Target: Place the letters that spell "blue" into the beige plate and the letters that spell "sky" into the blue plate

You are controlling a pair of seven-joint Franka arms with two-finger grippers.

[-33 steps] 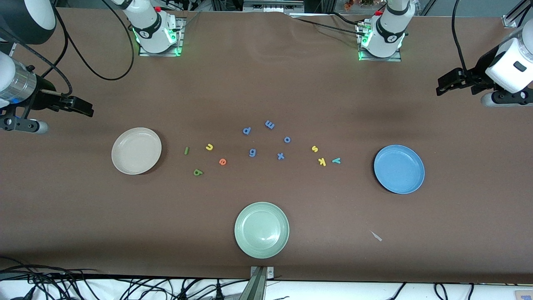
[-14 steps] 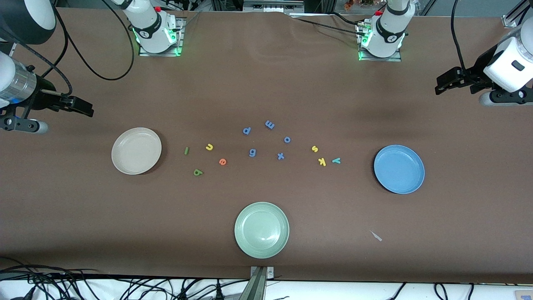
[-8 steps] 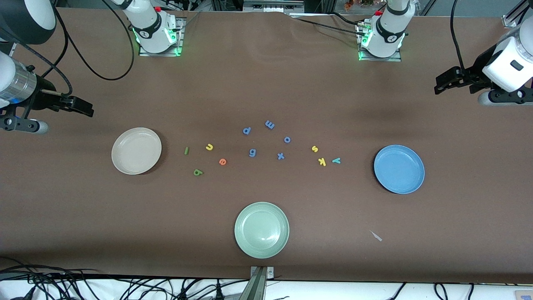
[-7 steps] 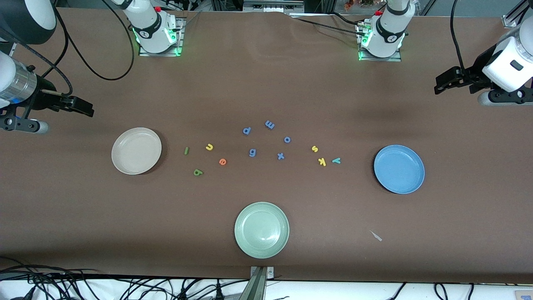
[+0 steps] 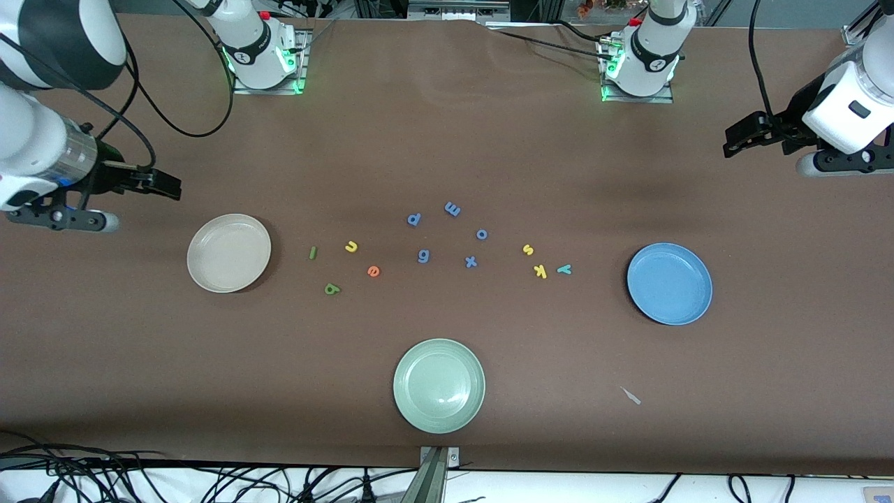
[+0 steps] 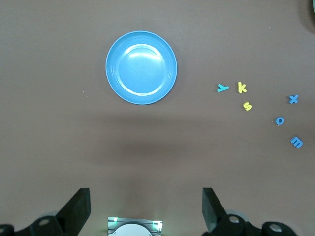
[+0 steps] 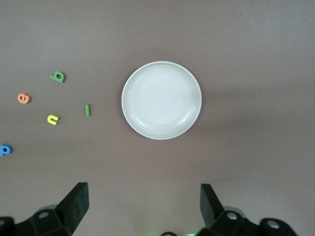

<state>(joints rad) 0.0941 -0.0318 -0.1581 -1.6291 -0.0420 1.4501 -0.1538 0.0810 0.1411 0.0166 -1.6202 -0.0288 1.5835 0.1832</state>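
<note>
While every foam letter lies on the table, the left gripper (image 5: 733, 140) and right gripper (image 5: 167, 187) hang spread wide, empty, over bare cloth.

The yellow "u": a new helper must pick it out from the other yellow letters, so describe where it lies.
Start at the beige plate, toward the right arm's end of the table. Beside it, toward the table's middle, lies a loose group of four small letters. The yellow "u" is the one farthest from the front camera, between the green "l" and the orange "e"; it is that group's only yellow letter.
</note>
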